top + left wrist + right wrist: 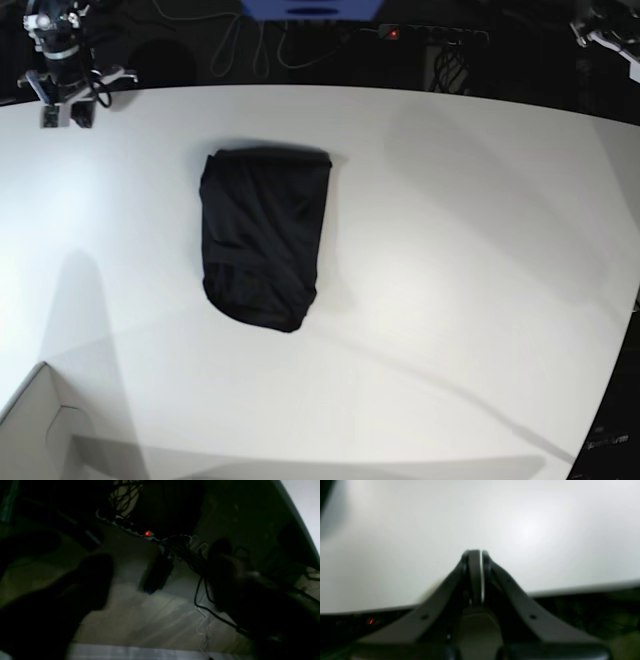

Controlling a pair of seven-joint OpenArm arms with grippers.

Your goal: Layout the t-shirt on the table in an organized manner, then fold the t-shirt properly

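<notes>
- The t-shirt [264, 238], black soft wrinkled fabric folded into a rounded oblong, lies on the smooth white table [450, 250], left of centre.
- A white box corner [35, 430] sits at 7 o'clock, well apart.
- Right gripper [478, 555]: clenched, empty, at 10 o'clock.
- Left gripper [160, 577]: fingers dark and blurred; open wide.

A: Where did the t-shirt [264, 238] sit?
B: On the table [450, 230] — left of centre, folded lengthwise, long axis running far edge to near edge.
A: Arms?
B: Right gripper [58, 112] at the far-left corner, left arm [607, 28] at the far-right — both well apart from the shirt. Box corner [35, 425] near-left.
</notes>
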